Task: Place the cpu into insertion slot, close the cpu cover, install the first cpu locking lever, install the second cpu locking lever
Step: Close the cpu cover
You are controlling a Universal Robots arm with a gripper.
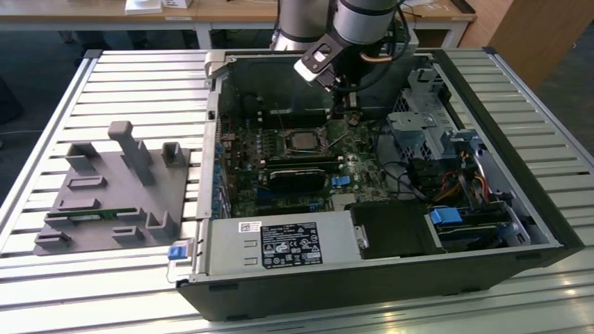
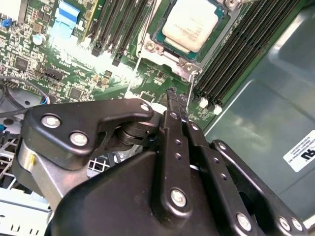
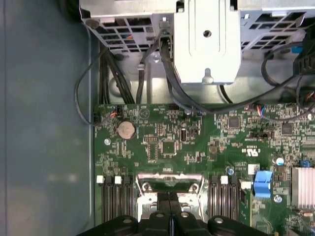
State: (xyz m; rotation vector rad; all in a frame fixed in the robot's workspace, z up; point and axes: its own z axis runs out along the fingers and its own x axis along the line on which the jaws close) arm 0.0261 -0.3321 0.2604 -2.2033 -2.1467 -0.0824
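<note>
open computer case (image 1: 390, 278) on slatted desk (image 1: 139, 76). gripper (image 2: 177, 96) reaches down inside, low over the motherboard (image 3: 167, 132). jaws clenched together, tips just beside a thin wire lever (image 2: 190, 82); cannot tell if they pinch it. cpu (image 2: 189, 24) sits in the insertion slot (image 2: 158, 35), with the cpu cover (image 2: 170, 55) lying flat around it, near the jaw tips.
</note>
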